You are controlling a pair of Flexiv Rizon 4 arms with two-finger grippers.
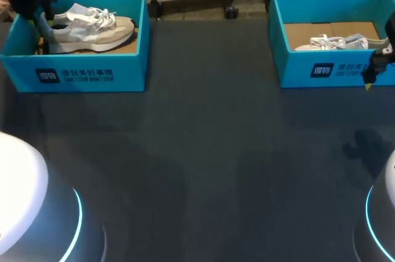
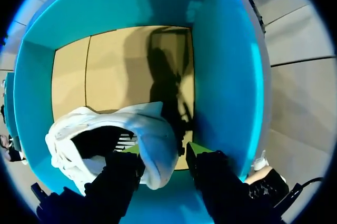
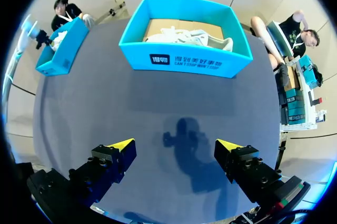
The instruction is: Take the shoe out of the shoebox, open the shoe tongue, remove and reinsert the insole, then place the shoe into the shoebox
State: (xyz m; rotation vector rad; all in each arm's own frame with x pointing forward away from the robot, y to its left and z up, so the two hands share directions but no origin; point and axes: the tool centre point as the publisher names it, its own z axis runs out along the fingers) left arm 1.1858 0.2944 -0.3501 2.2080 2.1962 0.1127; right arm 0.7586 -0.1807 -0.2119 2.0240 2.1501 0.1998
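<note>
The left tool [image 2: 162, 150] is down inside the left shoebox [image 1: 80, 74], at the end of the box that is farthest from the middle of the worktop [image 1: 203, 163]. The heel of the shoe [image 2: 152, 129] is directly at this tool, but whether the tool is really clamped on the heel I cannot tell. The shoe is pale, white and beige, with white laces. It lies on its sole on the brown cardboard floor [image 2: 121, 71] of the box, and its toe points toward the middle of the worktop. Its opening looks dark in the left wrist view. The walls of the box are bright turquoise and stand up around the shoe on all sides.

The right tool [image 3: 175, 145] hangs above the dark worktop with its two yellow tips wide apart, and there is nothing between them (only its own shadow falls on the surface below). Ahead of it stands the right shoebox [image 3: 184, 60], also turquoise, with dark print on the front wall. A second shoe [image 3: 184, 37], pale as well, lies inside on the cardboard. In the head view this tool is just in front of that box, near its outer corner. The two boxes stand well apart, at opposite sides of the far part of the worktop.
</note>
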